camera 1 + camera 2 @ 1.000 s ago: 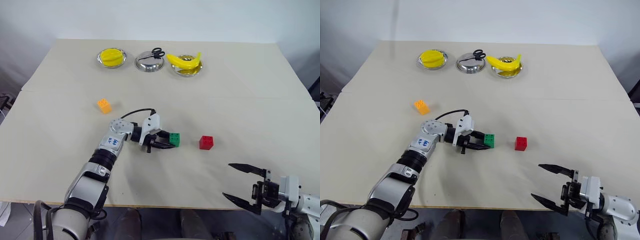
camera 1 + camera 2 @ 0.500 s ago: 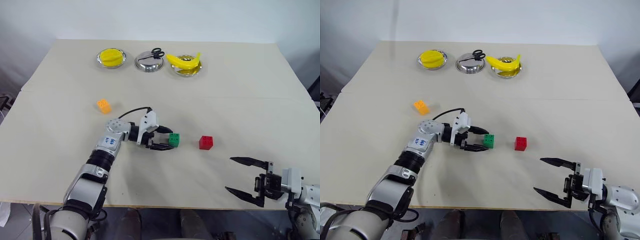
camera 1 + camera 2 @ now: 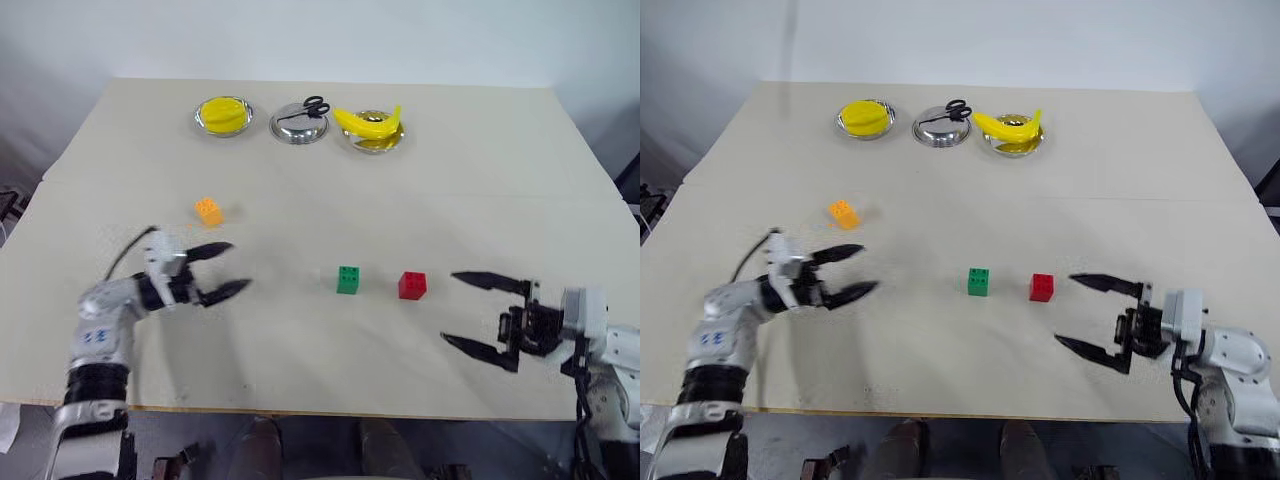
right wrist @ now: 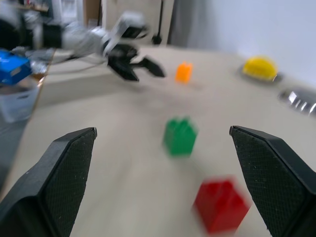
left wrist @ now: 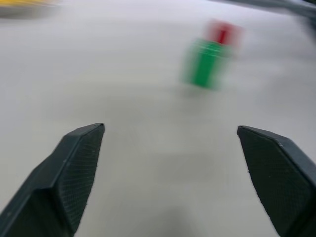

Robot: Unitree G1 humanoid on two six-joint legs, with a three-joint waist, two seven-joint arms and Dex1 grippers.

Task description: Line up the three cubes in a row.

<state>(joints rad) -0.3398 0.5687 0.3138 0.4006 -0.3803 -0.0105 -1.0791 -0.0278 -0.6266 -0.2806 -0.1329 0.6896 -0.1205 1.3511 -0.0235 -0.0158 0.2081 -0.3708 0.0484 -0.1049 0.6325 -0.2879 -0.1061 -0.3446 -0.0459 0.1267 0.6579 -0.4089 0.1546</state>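
You have bare cream tabletop [image 3: 300,340] along the near edge; mid-table, the small green studded block [image 3: 348,279] and red studded block [image 3: 412,285] stand in the way.

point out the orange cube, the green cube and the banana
orange cube [image 3: 208,211], left eye view, middle of its studded top and front face
green cube [image 3: 348,280], left eye view, centre of its front face
banana [image 3: 368,123], left eye view, middle of its curved body, over the right-hand steel bowl

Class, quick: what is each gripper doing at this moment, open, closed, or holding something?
Left gripper: open, holding nothing.
Right gripper: open, holding nothing.
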